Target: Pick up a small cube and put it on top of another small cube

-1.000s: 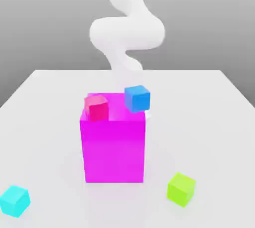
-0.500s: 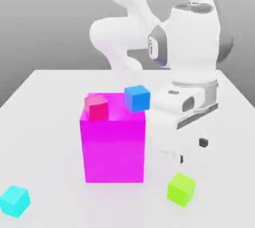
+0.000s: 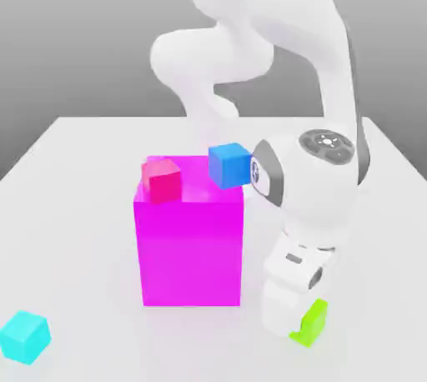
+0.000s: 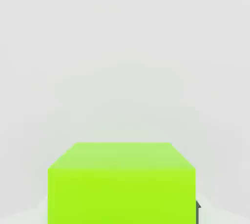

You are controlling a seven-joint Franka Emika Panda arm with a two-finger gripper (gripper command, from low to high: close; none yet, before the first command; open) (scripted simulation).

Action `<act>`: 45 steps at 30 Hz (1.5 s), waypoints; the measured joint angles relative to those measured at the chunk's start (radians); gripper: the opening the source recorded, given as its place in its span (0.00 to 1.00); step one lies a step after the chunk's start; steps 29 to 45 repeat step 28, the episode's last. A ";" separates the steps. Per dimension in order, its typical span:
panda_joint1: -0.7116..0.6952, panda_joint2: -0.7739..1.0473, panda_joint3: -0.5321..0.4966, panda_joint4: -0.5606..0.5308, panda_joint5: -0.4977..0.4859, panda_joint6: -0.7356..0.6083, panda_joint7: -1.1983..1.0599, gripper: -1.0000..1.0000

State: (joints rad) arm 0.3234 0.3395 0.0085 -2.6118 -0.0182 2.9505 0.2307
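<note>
One green cube (image 4: 122,196) sits well in from the table's (image 3: 125,143) far edge, the gripper's (image 3: 302,327) fingers closed on its sides; cyan cube (image 3: 25,338) lies well apart.

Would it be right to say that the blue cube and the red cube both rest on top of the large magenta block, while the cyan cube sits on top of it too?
Not quite: the exterior view shows the cyan cube on the table; the blue cube and red cube do rest on the magenta block.

Red, blue cubes (image 3: 230,165) atop magenta block (image 3: 191,247).
</note>
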 joint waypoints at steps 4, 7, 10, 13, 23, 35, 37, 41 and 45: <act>-0.004 -0.122 0.005 -0.022 0.002 -0.100 -0.002 0.00; -0.033 -0.190 -0.020 -0.016 0.021 -0.176 0.008 0.00; -0.113 -0.181 -0.105 0.040 0.056 -0.228 0.053 0.00; -0.190 -0.168 -0.187 0.093 0.087 -0.272 0.095 0.00; -0.457 -0.041 -0.394 0.267 0.243 -0.339 0.185 0.00; -0.498 0.029 -0.367 0.283 0.297 -0.291 0.157 1.00; -0.498 0.029 -0.367 0.283 0.297 -0.291 0.157 1.00; -0.498 0.029 -0.367 0.283 0.297 -0.291 0.157 1.00; -0.498 0.029 -0.367 0.283 0.297 -0.291 0.157 1.00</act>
